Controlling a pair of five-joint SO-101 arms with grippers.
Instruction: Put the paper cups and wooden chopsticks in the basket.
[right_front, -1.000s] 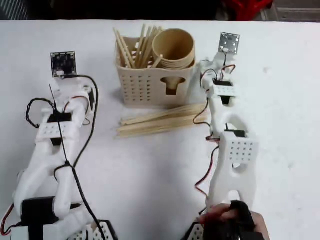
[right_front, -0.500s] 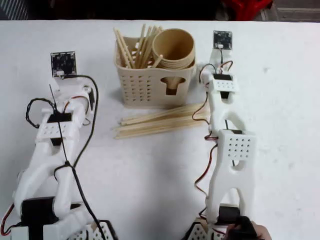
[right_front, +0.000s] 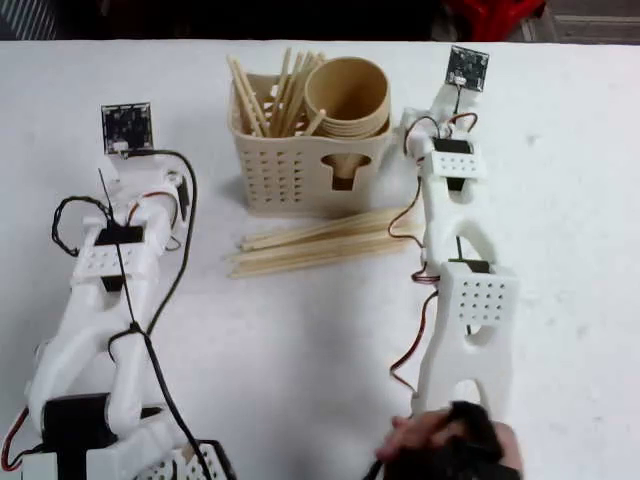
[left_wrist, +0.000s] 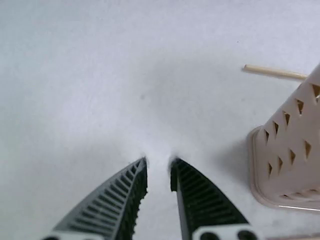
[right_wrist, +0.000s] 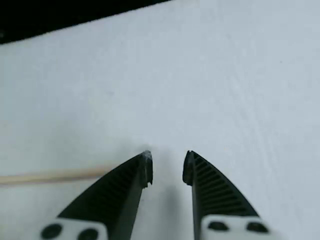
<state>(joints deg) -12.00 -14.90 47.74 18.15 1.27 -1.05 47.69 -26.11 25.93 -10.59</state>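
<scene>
Both my left hand (left_wrist: 159, 167) and right hand (right_wrist: 167, 162) sit slightly parted, gripping nothing.
Between them stands the basket (right_front: 300, 175) holding the paper cups (right_front: 347, 95); a bundle of wooden chopsticks (right_front: 320, 243) lies on the worktop (right_front: 300, 360) just beside my right hand.

both arms extended forward; left hand (left_wrist: 158, 167) and right hand (right_wrist: 166, 162) each with fingers narrowly parted, apparently holding nothing.
</scene>
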